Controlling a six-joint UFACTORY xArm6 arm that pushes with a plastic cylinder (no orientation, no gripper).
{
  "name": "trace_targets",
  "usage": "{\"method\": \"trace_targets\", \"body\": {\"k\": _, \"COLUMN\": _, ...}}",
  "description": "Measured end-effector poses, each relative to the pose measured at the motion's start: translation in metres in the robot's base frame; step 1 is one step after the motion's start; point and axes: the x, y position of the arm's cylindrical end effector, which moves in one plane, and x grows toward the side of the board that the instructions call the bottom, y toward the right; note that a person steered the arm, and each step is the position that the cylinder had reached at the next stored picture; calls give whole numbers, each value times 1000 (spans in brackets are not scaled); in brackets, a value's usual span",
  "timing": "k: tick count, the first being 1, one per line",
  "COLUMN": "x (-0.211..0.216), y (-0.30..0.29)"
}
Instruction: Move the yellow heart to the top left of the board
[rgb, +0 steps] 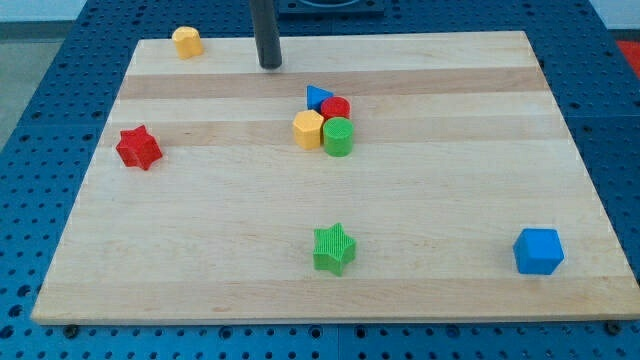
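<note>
Camera view: yellow heart (187, 42) sits at board (420, 260) upper left, likely delivered. My tip (271, 66) rests right of it, apart; no gripper fitted.

Bright, even light falls from overhead across the pale tabletop (200, 250), with no strong glare on the wood. Shadows are short and soft, tucked close under each block, as beneath the green star (334, 248) and the blue cube (538, 251). The picture is sharp enough to show block ribbing. The board's edges narrow toward the view's top.
</note>
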Motion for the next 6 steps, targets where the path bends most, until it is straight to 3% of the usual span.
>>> {"method": "trace_targets", "body": {"k": 1, "x": -37, "y": -36}}
{"method": "trace_targets", "body": {"k": 6, "x": -23, "y": -181}}
